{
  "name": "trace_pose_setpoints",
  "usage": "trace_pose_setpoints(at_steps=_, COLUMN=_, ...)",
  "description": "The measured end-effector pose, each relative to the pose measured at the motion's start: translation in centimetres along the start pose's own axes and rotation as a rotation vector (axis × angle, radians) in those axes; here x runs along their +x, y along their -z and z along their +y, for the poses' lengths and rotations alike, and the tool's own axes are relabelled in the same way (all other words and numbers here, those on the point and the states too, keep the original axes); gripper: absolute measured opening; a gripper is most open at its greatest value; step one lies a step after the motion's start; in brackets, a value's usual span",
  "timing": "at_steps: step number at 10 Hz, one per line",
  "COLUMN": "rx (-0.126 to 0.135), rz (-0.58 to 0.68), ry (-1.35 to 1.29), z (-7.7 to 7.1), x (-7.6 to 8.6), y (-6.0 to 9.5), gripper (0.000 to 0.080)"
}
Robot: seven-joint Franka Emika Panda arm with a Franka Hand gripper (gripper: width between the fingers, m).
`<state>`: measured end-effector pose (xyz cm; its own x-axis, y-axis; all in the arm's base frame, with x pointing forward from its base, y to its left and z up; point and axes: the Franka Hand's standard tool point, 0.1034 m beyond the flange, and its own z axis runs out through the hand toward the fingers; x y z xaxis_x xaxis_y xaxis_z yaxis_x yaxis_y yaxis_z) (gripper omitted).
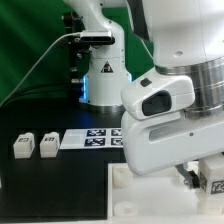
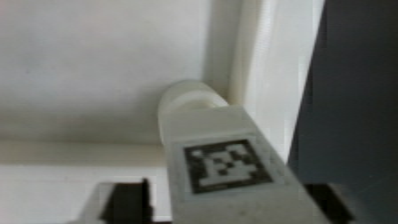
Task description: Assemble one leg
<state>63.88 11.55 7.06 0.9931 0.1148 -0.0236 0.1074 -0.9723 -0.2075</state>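
Observation:
In the wrist view a leg (image 2: 221, 150), a white block with a black-and-white tag, sits between my two dark fingers (image 2: 125, 202). My gripper (image 2: 226, 205) is closing on it. The leg's rounded far end rests against the white square base (image 2: 89, 70), close to the base's edge and corner. In the exterior view the gripper (image 1: 192, 176) is low at the right, mostly hidden by the arm. The tagged leg (image 1: 213, 181) shows beside it, above the base (image 1: 128, 186). Two more legs (image 1: 22, 146) (image 1: 47, 146) stand on the table at the left.
The marker board (image 1: 90, 139) lies flat behind the base, right of the two loose legs. The robot's white pedestal (image 1: 103, 75) and cables stand at the back. The arm's bulk (image 1: 165, 110) blocks much of the exterior view's right side.

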Motion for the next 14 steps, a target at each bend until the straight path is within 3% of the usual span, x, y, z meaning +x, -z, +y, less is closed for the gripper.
trace_pose_setpoints(at_steps=1, rx=-0.002, rz=0.000, ry=0.003, z=0.1, x=0.0, y=0.0, gripper=0.0291)
trace_pose_setpoints(at_steps=4, rx=-0.006, rz=0.013, ry=-0.311, z=0.2, x=0.0, y=-0.1, gripper=0.0291)
trace_pose_setpoints(at_steps=9, rx=0.085, rz=0.082, ry=-0.981, z=0.5, x=-0.7, y=-0.2, gripper=0.0292)
trace_pose_setpoints(at_steps=12, rx=0.109, rz=0.062, ry=-1.355, z=-0.6, x=-0.9, y=-0.5, gripper=0.0292)
trace_pose_setpoints(at_steps=14, rx=0.114, rz=0.057, ry=-1.380, z=-0.9, x=-0.9, y=-0.6, gripper=0.0292)
